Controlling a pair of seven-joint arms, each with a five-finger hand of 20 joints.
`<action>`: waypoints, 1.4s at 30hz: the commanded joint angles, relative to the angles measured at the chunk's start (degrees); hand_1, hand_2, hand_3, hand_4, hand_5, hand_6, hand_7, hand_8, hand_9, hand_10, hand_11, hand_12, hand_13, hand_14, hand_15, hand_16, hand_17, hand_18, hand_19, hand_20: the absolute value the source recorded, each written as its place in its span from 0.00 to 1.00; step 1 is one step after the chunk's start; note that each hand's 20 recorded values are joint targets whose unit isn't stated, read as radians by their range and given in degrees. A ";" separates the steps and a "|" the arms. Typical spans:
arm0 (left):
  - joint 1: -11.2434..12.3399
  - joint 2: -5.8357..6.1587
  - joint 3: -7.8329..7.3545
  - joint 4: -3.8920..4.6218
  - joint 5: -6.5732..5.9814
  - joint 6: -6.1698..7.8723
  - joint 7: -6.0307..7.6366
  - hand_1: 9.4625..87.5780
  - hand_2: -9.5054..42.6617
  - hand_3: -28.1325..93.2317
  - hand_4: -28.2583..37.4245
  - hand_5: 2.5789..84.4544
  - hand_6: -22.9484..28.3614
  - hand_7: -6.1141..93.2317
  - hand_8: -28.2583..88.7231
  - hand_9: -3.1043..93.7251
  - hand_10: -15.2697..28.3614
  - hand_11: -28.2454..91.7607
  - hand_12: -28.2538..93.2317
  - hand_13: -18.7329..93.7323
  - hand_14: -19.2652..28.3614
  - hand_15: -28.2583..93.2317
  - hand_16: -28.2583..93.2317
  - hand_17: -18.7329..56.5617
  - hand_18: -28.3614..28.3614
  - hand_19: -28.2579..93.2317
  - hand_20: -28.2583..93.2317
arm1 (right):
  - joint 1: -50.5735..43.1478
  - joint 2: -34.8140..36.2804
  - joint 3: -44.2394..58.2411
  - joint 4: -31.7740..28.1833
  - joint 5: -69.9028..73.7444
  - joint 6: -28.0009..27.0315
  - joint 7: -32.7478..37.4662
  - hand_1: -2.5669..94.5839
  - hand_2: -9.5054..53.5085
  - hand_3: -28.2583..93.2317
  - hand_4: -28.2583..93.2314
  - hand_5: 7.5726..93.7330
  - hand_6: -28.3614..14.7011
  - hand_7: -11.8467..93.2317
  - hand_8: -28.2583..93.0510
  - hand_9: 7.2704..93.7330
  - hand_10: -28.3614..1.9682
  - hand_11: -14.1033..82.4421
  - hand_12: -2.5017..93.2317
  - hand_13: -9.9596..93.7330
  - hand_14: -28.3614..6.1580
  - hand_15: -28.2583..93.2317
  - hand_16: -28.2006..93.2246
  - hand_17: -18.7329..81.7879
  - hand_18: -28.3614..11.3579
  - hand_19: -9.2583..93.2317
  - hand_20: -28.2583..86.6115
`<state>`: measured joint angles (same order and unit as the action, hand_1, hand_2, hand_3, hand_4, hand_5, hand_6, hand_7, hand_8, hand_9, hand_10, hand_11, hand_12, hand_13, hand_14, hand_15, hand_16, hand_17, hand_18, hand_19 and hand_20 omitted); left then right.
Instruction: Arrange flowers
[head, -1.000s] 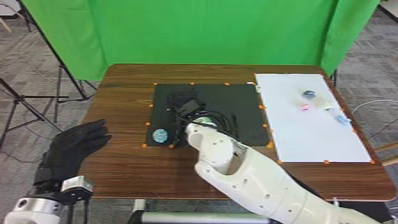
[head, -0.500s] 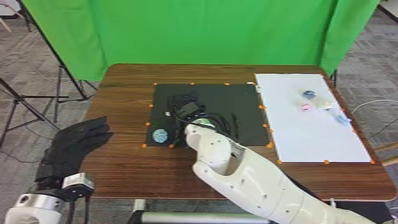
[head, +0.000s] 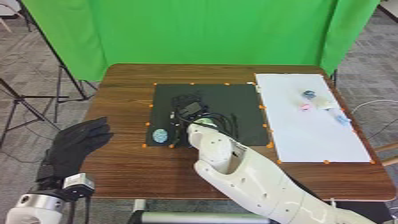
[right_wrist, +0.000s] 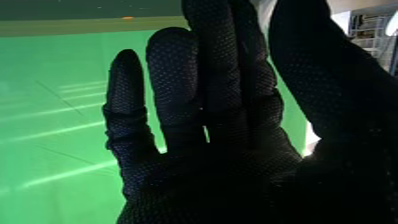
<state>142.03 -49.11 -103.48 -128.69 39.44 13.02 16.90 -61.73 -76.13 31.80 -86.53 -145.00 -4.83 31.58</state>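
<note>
Desk (head: 133, 172) of brown wood is crossed from its near right side by the white right arm (head: 253, 175), which is angled towards the middle. At the near left, the left hand (head: 71, 145), gloved in black fabric, is held by the desk's edge with its fingers relaxed and extended. On the near left part of a black rectangular mat (head: 244, 100), a light blue, speckled oval piece (head: 160, 135) is seen, just beside the wrist of the right arm. Farther in, the right hand (head: 188, 104) is held at the left half of the mat. In the right wrist view, the right hand (right_wrist: 213, 175) is shown open, its fingers straight and its thumb (right_wrist: 315, 75) spread apart from them.

Some of the task's flowers are laid on a white rectangular sheet (head: 320, 145) on the right side. The pale blue flower (head: 342, 119) is the nearest; farther off, a small pink flower (head: 305, 107) is placed on the left with a cream flower (head: 323, 105) just beside it, and a dark blue flower (head: 308, 94) lies farthest. Both mat and sheet are edged with small orange marks. Beyond the far edge, a bright green cloth (head: 213, 35) is hung.
</note>
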 joint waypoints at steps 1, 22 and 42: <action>0.39 -0.05 0.15 0.02 0.14 -0.46 0.20 0.24 0.27 0.89 0.19 0.52 0.71 0.23 0.16 0.42 0.85 0.52 0.31 0.39 1.00 0.76 0.11 0.13 0.90 0.73 0.33 | 0.77 -0.35 -0.43 -0.07 -1.47 0.02 0.44 0.44 0.00 0.89 0.00 0.56 0.63 0.54 0.17 0.68 0.54 0.53 0.24 0.60 0.49 0.87 0.41 0.34 0.15 0.84 0.51; 8.39 -1.07 -1.62 -3.02 -1.08 2.98 2.74 0.24 0.27 0.89 0.19 0.52 0.71 0.23 0.16 0.42 0.85 0.52 0.31 0.39 1.00 0.76 0.11 0.13 0.90 0.73 0.33 | 5.43 15.13 0.05 -14.86 4.40 2.05 -4.20 0.36 0.00 0.93 0.00 0.49 0.50 0.45 0.08 0.54 0.35 0.54 0.21 0.51 0.31 0.90 0.37 0.27 0.06 0.82 0.52; 9.63 0.17 0.45 -3.38 -2.16 5.14 5.63 0.24 0.27 0.89 0.19 0.52 0.71 0.23 0.16 0.42 0.85 0.52 0.31 0.39 1.00 0.76 0.11 0.13 0.91 0.73 0.33 | -7.97 40.35 17.55 -16.52 9.10 0.28 0.22 0.34 0.00 0.94 0.00 0.49 0.51 0.44 0.09 0.53 0.36 0.51 0.21 0.51 0.32 0.89 0.36 0.29 0.08 0.82 0.52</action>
<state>150.45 -49.21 -103.32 -131.72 37.91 17.39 21.81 -66.57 -40.51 44.52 -106.56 -136.70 -3.88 29.83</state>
